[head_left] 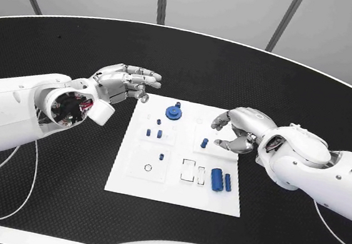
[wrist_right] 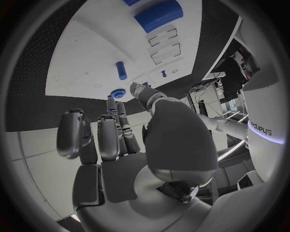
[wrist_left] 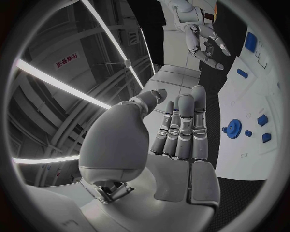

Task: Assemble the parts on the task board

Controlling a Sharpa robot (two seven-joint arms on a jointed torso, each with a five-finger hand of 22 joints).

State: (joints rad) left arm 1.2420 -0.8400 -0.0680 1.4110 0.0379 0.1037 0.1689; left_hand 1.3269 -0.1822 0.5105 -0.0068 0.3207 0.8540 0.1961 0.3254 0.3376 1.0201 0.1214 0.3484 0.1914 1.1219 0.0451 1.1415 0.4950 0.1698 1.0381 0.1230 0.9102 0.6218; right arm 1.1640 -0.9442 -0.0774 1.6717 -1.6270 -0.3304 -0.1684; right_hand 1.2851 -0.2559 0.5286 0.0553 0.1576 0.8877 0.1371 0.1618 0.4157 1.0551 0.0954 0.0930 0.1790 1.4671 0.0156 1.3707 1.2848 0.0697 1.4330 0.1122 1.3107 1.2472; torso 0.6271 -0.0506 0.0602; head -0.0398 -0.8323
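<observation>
The white task board [head_left: 174, 191] lies mid-table. On it stand a blue round gear-like part [head_left: 173, 112], small blue pegs [head_left: 159, 134], another peg [head_left: 205, 143], and a thick blue cylinder [head_left: 217, 179] beside a slimmer one [head_left: 228, 182]. My left hand [head_left: 126, 82] hovers just off the board's far left corner, fingers straight and together [wrist_left: 181, 130], holding nothing. My right hand [head_left: 239, 129] hangs over the board's far right edge, fingers loosely bent [wrist_right: 115, 140], nothing in them. The gear [wrist_left: 234, 128] and the thick cylinder [wrist_right: 158, 15] also show in the wrist views.
Rectangular slots [head_left: 188, 170] and a small ring hole [head_left: 148, 168] sit in the board's near half. A thin white cable [head_left: 21, 178] loops over the black table at the near left. The table's curved far edge [head_left: 191, 32] runs behind both hands.
</observation>
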